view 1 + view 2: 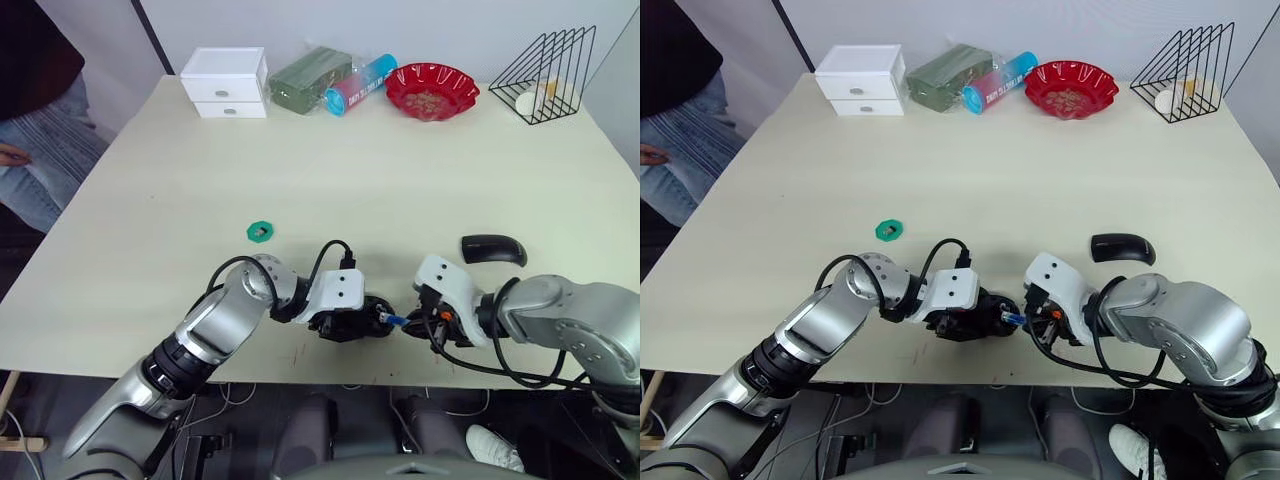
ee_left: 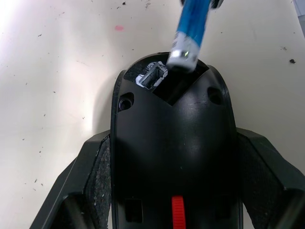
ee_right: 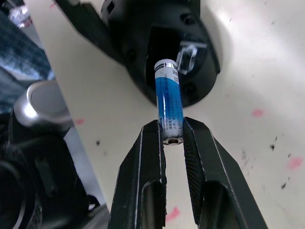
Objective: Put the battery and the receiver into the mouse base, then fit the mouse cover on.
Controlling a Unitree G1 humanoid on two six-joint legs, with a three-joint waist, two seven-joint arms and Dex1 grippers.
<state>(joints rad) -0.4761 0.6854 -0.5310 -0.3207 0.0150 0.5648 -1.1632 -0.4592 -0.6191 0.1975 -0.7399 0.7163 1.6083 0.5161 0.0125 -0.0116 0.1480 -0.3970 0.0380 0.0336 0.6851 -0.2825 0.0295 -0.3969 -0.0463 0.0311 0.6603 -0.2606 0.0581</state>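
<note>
Near the table's front edge, my left gripper is shut on the black mouse base, its fingers clamping both sides. The base's red part shows near the wrist. A small silver plug end, the receiver, sits in a slot at the base's far end. My right gripper is shut on the blue battery. The battery's free silver end is just above the open bay beside the receiver, and it stands tilted, not lying in the bay. The glossy black mouse cover lies on the table, behind my right arm.
A small green ring lies behind my left arm. Along the table's far edge stand a white drawer box, a green pack, a blue and pink tube, a red bowl and a wire rack. A person sits at the far left.
</note>
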